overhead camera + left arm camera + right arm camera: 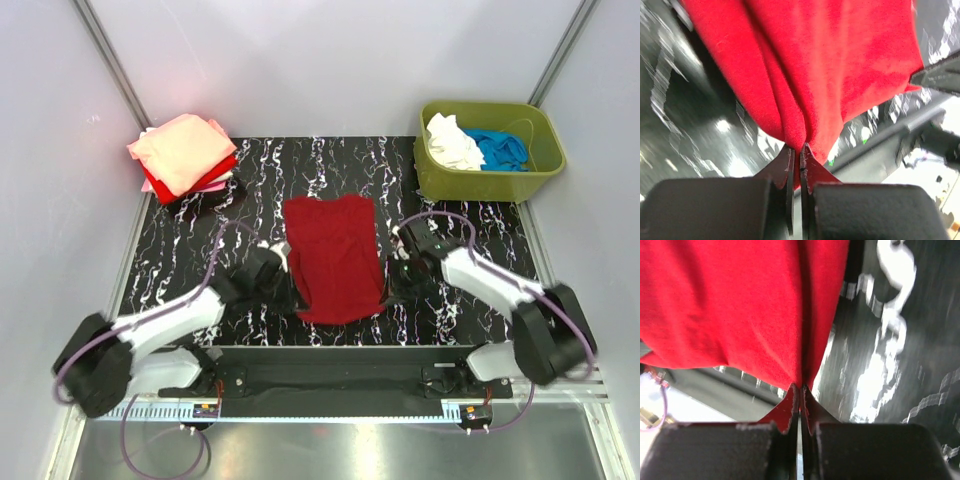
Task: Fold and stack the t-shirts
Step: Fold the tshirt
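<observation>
A dark red t-shirt (pixel 335 255) lies as a squarish rectangle in the middle of the black marbled table (pixel 260 180). My left gripper (pixel 290 298) is shut on its near left corner, and the red cloth (pixel 810 75) bunches into the closed jaws (pixel 801 148). My right gripper (pixel 388 296) is shut on the near right corner, with the red cloth (pixel 740 310) pinched at the tips (pixel 801 387). A stack of folded t-shirts (pixel 183 155), salmon-pink on top with red and pink beneath, sits at the back left.
An olive-green tub (pixel 488 150) at the back right holds a white tee (pixel 452 142) and a blue tee (pixel 500 148). White walls enclose the table on three sides. The arms' base rail (pixel 340 375) runs along the near edge.
</observation>
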